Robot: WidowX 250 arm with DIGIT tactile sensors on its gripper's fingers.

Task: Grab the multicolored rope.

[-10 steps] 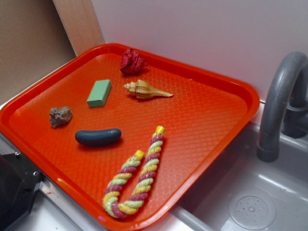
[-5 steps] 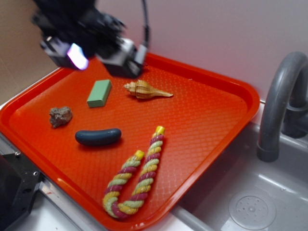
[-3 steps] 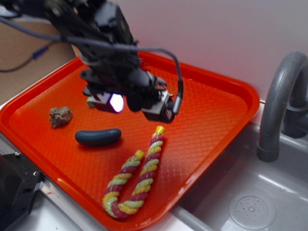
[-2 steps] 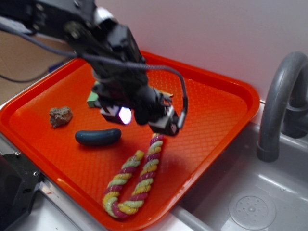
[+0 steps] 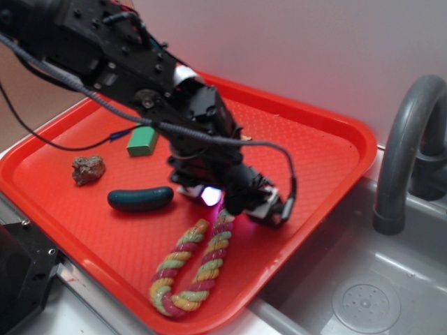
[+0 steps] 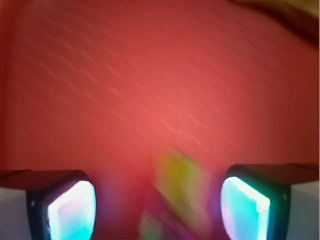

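The multicolored rope lies bent in a U on the near part of the orange tray, its strands yellow, pale green and maroon-pink. My gripper hangs low over the tip of the rope's right arm and hides that tip in the exterior view. The wrist view is motion-blurred. In it the gripper is open, its glowing pads wide apart. The blurred yellow rope tip lies between them, touching neither.
A dark blue sausage-shaped piece lies just left of the gripper. A grey rock and a green block sit further left. The arm covers the tray's back middle. A grey faucet and sink are on the right.
The arm came in from the back left of the tray, swept forward and right, and lowered over the tip of the rope's right arm. The rope has not moved.
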